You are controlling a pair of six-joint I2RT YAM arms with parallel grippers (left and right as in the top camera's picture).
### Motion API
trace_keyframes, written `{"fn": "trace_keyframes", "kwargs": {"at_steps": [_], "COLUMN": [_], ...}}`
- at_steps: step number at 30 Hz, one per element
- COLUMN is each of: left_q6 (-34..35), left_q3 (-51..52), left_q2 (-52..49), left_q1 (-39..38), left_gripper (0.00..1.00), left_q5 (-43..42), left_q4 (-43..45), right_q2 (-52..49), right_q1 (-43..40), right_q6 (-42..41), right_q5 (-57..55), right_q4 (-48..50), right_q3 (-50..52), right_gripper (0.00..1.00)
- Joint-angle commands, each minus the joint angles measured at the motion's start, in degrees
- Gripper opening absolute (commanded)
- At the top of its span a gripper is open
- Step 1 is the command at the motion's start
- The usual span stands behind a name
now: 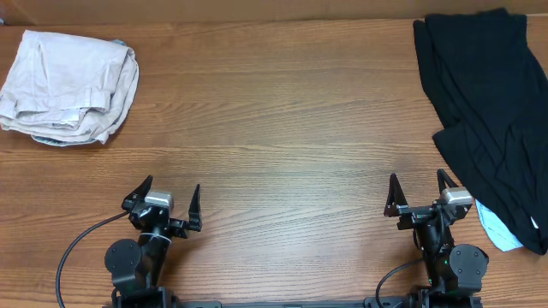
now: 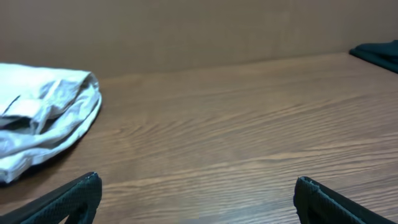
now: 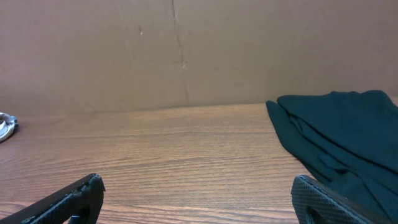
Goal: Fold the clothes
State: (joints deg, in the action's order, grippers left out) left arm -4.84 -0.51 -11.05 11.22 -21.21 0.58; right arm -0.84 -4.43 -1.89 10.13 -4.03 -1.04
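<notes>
Looking at your fingers first, you have both pairs spread wide with nothing between them. The left gripper [image 1: 174, 184] and right gripper [image 1: 417, 176] are raised well over the near edge of the wooden table [image 1: 282, 128], well apart, tips pointing toward the far side. Only bare wood lies between and just ahead of each pair. Out from your left gripper, well away at the far left corner, the cream shorts [image 1: 68, 85] lie bunched in a loose bundle. Out from your right gripper, the black garment [image 1: 492, 111] lies rumpled along the right edge from the far corner down to just beside your right-hand finger. A scrap of light-blue fabric [image 1: 497, 229] pokes out from under its near end. A cardboard wall [image 3: 186, 50] backs the table.
</notes>
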Motion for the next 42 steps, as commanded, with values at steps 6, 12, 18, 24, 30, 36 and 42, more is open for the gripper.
{"fn": "trace_keyframes", "kwargs": {"at_steps": [6,12,18,24,30,36,42], "left_q6": [0.37,0.35,0.35,0.35,0.35,0.35,0.35], "left_q3": [0.24,0.24,0.24,0.24,0.24,0.24,0.24], "left_q2": [3.82,10.54,10.84,10.8,10.8,10.8,10.8], "left_q1": [-0.55,-0.55,-0.76,-0.76,-0.76,-0.76,-0.76], "left_gripper": [1.0,1.0,1.0,1.0,1.0,1.0,1.0], "left_q5": [3.37,3.34,3.39,3.39,3.39,3.39,3.39], "left_q4": [-3.5,-3.39,-3.32,-3.32,-3.32,-3.32,-3.32], "right_q2": [0.68,0.68,0.68,0.68,0.68,0.68,0.68], "right_q1": [-0.2,-0.2,-0.2,-0.2,-0.2,-0.2,-0.2], "right_q6": [-0.22,-0.24,-0.22,-0.24,-0.22,-0.24,-0.22], "right_q5": [0.02,0.02,0.02,0.02,0.02,0.02,0.02], "right_q4": [0.35,0.35,0.35,0.35,0.35,0.35,0.35], "right_q3": [0.59,0.59,0.59,0.59,0.59,0.59,0.59], "right_gripper": [1.0,1.0,1.0,1.0,1.0,1.0,1.0]}}
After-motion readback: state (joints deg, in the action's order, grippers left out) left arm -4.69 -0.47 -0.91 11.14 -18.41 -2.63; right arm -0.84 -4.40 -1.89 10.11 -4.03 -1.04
